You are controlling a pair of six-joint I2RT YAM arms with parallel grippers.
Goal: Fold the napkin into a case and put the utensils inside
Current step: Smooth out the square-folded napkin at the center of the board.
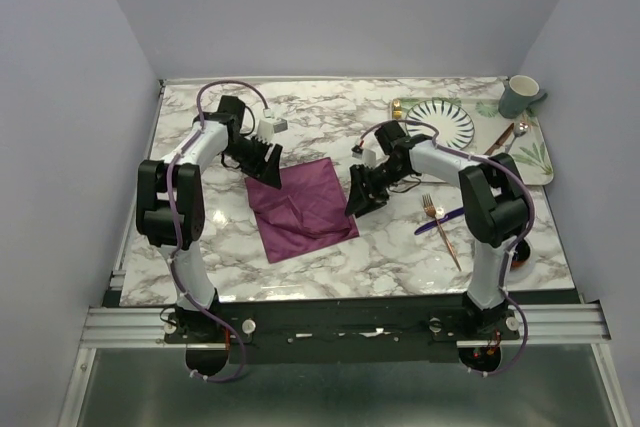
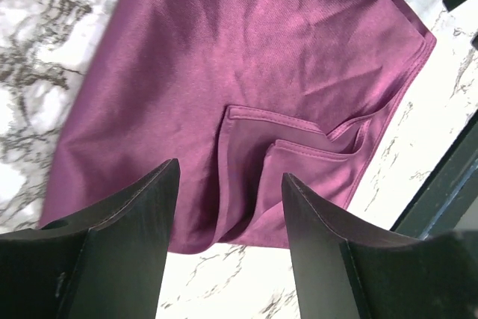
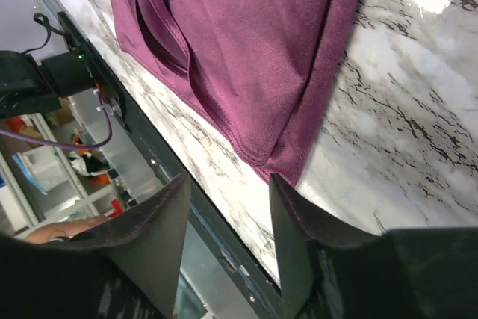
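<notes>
- The napkin lies partly folded and rumpled at the middle of the marble table, between both grippers.
- The left gripper hovers over its far left corner, fingers apart and holding nothing.
- The right gripper is at its right edge, also spread and empty.
- The copper fork and blue knife lie crossed, off to the right.

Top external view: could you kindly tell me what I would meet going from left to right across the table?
From the left: left gripper → napkin → right gripper → knife and fork, lying crossed → mug.
</notes>
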